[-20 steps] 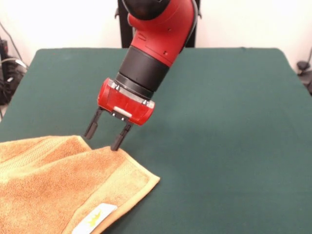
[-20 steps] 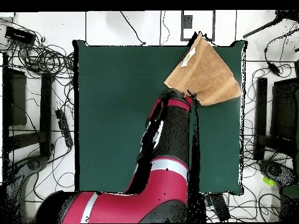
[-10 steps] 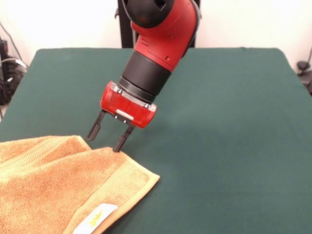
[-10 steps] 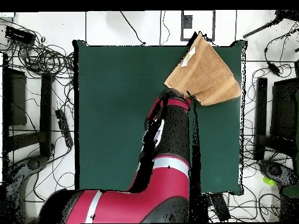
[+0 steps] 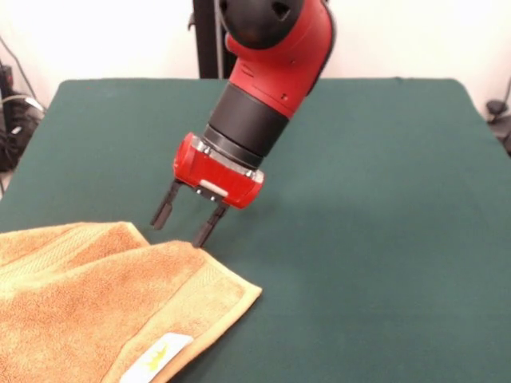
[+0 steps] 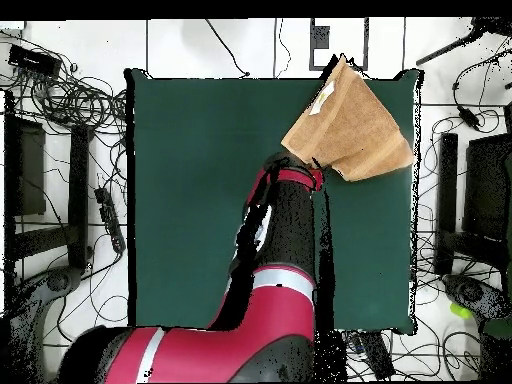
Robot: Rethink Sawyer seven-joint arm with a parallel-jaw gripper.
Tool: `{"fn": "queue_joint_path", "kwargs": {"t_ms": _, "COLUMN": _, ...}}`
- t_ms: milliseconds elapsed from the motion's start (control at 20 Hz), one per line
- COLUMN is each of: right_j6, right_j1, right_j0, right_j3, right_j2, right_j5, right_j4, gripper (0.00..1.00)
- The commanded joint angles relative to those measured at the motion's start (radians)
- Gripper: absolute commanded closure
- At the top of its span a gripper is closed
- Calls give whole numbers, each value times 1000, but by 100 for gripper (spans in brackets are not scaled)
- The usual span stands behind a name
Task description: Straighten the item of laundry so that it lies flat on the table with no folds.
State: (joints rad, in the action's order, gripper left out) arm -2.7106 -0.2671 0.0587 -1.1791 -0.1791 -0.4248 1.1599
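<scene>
Where the front view's lower left corner is filled by the towel point(image 5: 96, 307), the tool point(image 5: 183, 229) hangs just above and right of the cloth's upper edge, its two black fingers point(image 5: 163, 213) spread apart with nothing between them. The nearer fingertip sits close to the towel's edge; contact cannot be confirmed from this angle. The tool tilts down and to the left, carried on the red and black arm point(image 5: 267, 72) that enters from the top centre of the frame.

Towel state: not flat. A fold line runs from the upper left of the cloth toward the middle, with one layer lying over another. A paler hem band runs along the right edge to a corner pointing right, and a white label point(image 5: 156, 357) with a yellow mark lies near the bottom edge (partly cut off by the frame).

Overhead view: towel point(image 6: 350, 125) sits at the upper right of the green table point(image 6: 200, 180), one corner reaching past the table's top edge. The arm point(image 6: 285, 240) covers the tool here.
</scene>
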Motion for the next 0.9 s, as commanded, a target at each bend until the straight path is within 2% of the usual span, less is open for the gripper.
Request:
{"fn": "queue_joint_path", "kwargs": {"t_ms": 50, "right_j6": 307, "right_j1": 102, "right_j0": 83, "right_j3": -56, "right_j2": 88, "right_j5": -38, "right_j4": 60, "gripper": 0}}
{"fn": "queue_joint_path", "kwargs": {"t_ms": 300, "right_j6": 248, "right_j1": 101, "right_j0": 88, "right_j3": -77, "right_j2": 79, "right_j5": -2, "right_j4": 67, "gripper": 0}}
{"fn": "queue_joint_path", "kwargs": {"t_ms": 450, "right_j6": 272, "right_j1": 98, "right_j0": 70, "right_j3": -81, "right_j2": 103, "right_j5": -6, "right_j4": 44, "gripper": 0}}
{"fn": "queue_joint_path", "kwargs": {"t_ms": 650, "right_j6": 273, "right_j1": 113, "right_j0": 87, "right_j3": -72, "right_j2": 105, "right_j5": -24, "right_j4": 43, "gripper": 0}}
{"fn": "queue_joint_path", "kwargs": {"t_ms": 900, "right_j6": 235, "right_j1": 153, "right_j0": 157, "right_j3": -36, "right_j2": 43, "right_j5": -42, "right_j4": 116, "gripper": 0}}
